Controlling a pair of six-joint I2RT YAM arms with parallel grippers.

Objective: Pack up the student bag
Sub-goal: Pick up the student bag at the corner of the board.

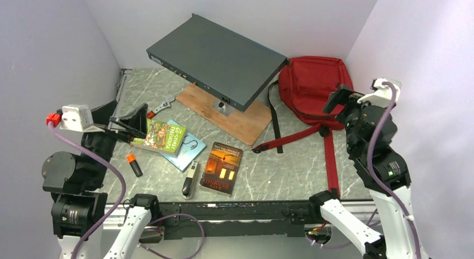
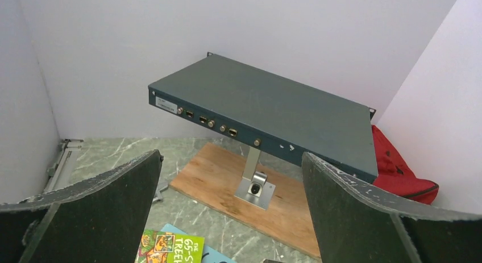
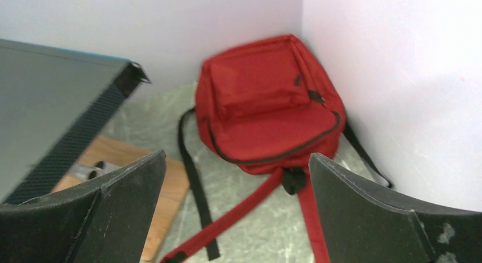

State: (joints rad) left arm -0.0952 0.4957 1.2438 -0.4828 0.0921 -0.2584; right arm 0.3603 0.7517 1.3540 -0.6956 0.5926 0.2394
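Observation:
The student bag (image 1: pixel 313 85), a red backpack, lies flat in the back right corner with its red straps trailing toward the front edge. In the right wrist view the bag (image 3: pixel 267 98) sits just beyond my right gripper (image 3: pixel 237 158), which is open and empty. From above, the right gripper (image 1: pixel 344 105) hovers at the bag's right side. My left gripper (image 1: pixel 136 125) stands open and empty at the left, over the edge of a green book (image 1: pixel 159 137). Its wrist view shows the left gripper (image 2: pixel 231 161) holding nothing, with the bag (image 2: pixel 398 172) far right.
A flat dark grey metal box (image 1: pixel 218 60) stands on a post over a wooden board (image 1: pixel 235 116) at centre back. On the table lie a blue book (image 1: pixel 190 150), a dark book (image 1: pixel 222 166), an orange marker (image 1: pixel 134 165) and a black-and-silver tool (image 1: pixel 190 179). Walls close in on three sides.

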